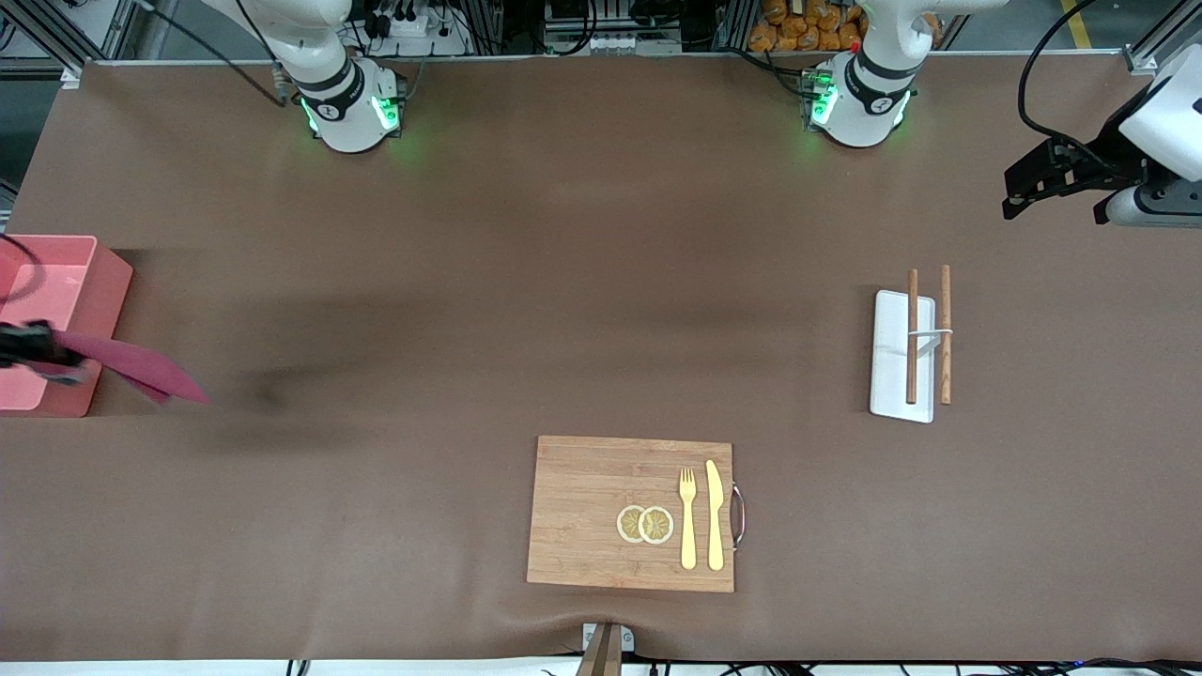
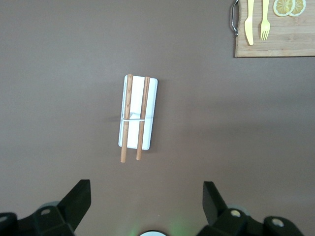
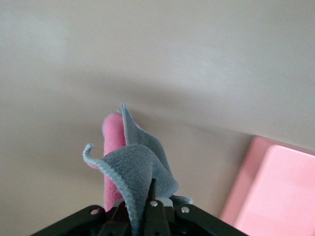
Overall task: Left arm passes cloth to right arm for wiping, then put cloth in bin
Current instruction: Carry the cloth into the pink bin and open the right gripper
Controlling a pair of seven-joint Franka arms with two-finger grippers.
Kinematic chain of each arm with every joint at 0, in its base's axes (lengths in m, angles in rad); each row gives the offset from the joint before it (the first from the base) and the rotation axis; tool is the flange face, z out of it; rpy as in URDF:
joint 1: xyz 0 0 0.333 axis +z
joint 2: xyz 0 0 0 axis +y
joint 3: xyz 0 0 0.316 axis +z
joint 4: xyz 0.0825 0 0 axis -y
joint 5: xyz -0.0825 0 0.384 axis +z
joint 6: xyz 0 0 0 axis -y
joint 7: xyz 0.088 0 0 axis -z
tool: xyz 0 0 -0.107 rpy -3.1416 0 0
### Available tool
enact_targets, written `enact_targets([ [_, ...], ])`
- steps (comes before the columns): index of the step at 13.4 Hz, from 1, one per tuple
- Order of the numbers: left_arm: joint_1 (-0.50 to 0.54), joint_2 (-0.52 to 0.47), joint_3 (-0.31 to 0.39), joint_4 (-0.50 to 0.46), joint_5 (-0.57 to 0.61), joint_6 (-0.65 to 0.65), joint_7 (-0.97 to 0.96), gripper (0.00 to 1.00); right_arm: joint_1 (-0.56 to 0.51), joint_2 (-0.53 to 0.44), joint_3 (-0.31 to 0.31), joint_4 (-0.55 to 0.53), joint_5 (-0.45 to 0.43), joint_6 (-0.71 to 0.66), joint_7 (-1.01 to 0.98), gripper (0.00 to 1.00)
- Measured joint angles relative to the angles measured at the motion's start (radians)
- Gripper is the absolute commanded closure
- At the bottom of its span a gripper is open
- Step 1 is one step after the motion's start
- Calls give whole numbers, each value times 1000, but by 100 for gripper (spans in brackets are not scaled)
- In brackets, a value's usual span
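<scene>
Bin (image 1: pixel 56 324) at the right arm's table end looks empty, I think, while the right gripper (image 1: pixel 42 357) over its rim pinches the cloth (image 1: pixel 141 368); left gripper (image 2: pixel 146 206) hangs wide above the rack (image 1: pixel 901 355).

Even overhead light, soft shadows on the table (image 1: pixel 470 282); the cloth (image 3: pixel 138 172) is blurred close-up.
</scene>
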Motion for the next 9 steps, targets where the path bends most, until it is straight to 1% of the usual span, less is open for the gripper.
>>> enact_targets([
  [2, 0, 0, 0, 0, 0, 0, -1, 0, -98, 11, 0, 16, -17, 18, -140, 100],
  [3, 0, -1, 0, 0, 0, 0, -1, 0, -128, 16, 0, 28, -48, 28, -188, 100],
  [6, 4, -2, 1, 1, 0, 0, -2, 0, -184, 25, 1, 54, -119, 71, -258, 100],
  [9, 4, -2, 1, 1, 0, 0, -2, 0, -248, 61, 1, 54, -137, 91, -387, 100],
])
